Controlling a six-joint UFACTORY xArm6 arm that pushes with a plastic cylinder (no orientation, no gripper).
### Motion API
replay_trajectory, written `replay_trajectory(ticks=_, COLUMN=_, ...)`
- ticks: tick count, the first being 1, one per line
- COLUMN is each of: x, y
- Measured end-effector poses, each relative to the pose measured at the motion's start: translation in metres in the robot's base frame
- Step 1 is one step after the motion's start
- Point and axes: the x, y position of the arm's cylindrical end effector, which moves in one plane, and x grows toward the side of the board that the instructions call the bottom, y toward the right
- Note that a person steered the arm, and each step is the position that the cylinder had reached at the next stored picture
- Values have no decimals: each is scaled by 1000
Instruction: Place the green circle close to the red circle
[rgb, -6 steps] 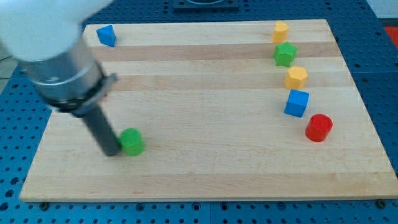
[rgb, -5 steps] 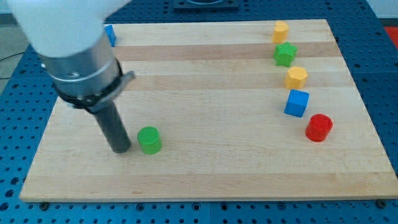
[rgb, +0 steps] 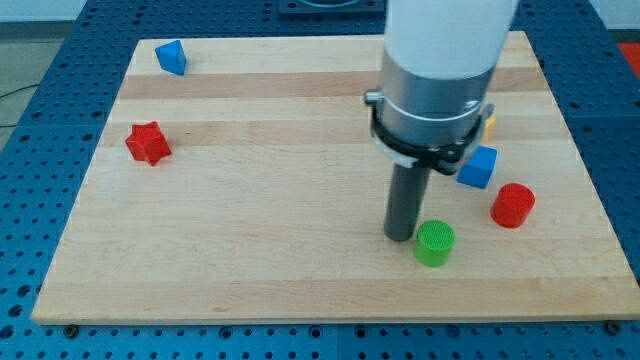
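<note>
There are no jaws on this arm, only a dark rod whose lower end, my tip (rgb: 401, 237), rests on the wooden worktop (rgb: 250, 260) just beside the green circle (rgb: 435, 243), which lies at the tip's right and slightly toward the view's bottom. The red circle (rgb: 513, 205) sits near, further to the right of the tip and beyond the green circle, with a blue cube (rgb: 478, 166) above it. Well apart on the tip's left are a red star (rgb: 148, 143) and a blue block (rgb: 171, 57) near the top corner.

Green circle (rgb: 434, 243), red circle (rgb: 513, 205), red star (rgb: 148, 143), two blue blocks (rgb: 478, 166), possibly yellow sliver (rgb: 489, 124), pale wooden board (rgb: 250, 200).
</note>
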Motion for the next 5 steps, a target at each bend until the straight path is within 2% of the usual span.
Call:
replay_trajectory(ticks=1, x=17, y=-10)
replay_trajectory(ticks=3, x=20, y=81)
replay_trajectory(ticks=4, x=20, y=61)
replay_trajectory(ticks=5, x=-7, y=11)
